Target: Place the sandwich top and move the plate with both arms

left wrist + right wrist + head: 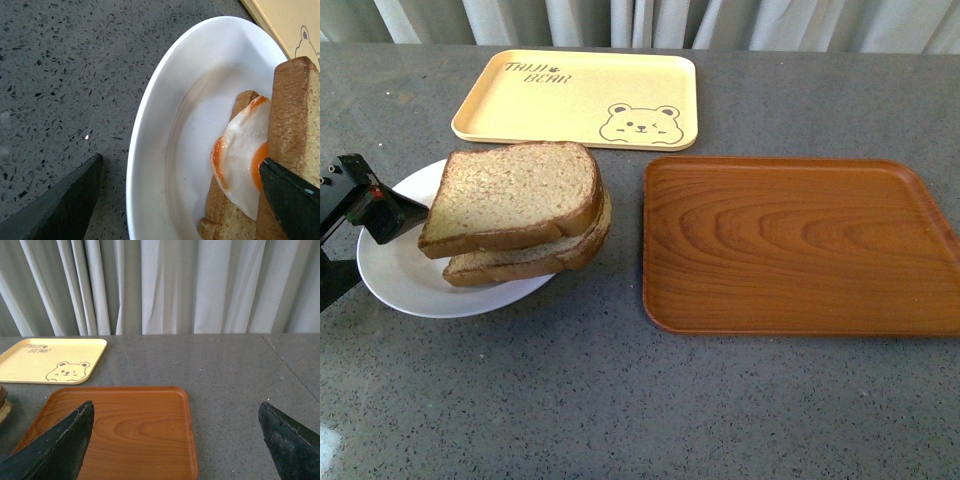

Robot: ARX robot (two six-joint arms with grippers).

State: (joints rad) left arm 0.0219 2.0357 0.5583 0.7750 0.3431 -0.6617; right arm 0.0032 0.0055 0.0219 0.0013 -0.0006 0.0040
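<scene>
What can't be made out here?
- Egg: hidden in front view under the sandwich top.
- Left gripper: cut by front view's left edge; contact with plate unclear.
- Right gripper: absent from front view; wrist view shows only its fingers.

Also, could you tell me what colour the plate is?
The plate is plain white; left wrist view shows best.

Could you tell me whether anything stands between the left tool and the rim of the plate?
Nothing visible does. The open left tool sits at the left rim of the plate, one finger outside it, the other beside the sandwich top.
</scene>
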